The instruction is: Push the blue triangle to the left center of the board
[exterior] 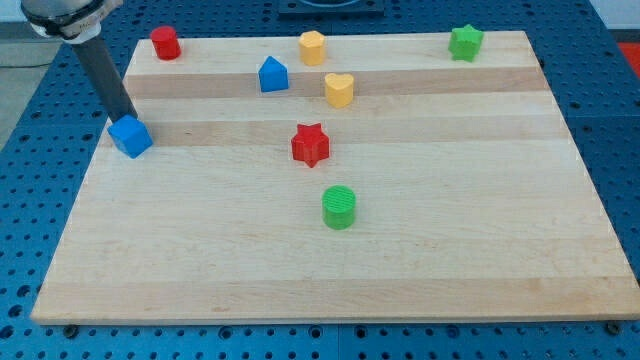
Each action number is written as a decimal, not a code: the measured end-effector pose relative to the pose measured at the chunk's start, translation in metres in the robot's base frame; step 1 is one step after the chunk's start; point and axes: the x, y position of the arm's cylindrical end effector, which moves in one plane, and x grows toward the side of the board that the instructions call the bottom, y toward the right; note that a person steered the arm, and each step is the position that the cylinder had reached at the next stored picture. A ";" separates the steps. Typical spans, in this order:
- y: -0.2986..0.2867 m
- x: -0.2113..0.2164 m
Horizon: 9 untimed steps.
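A blue block (131,136) with slanted faces, a cube, lies at the left edge of the wooden board (330,270), about mid-height. My tip (127,116) comes down from the view's top left and touches the block's upper edge. A second blue block (273,75), the task's blue triangle, sits higher up, left of the board's middle.
A red cylinder (165,43) stands at the top left. A yellow hexagon (313,47) and a yellow heart (339,89) are near the top middle. A red star (310,144) is at the centre, a green cylinder (339,207) below it, a green star (465,42) top right.
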 end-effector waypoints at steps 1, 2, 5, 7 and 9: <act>0.001 0.005; 0.000 0.001; 0.080 -0.066; 0.190 -0.087; 0.266 -0.087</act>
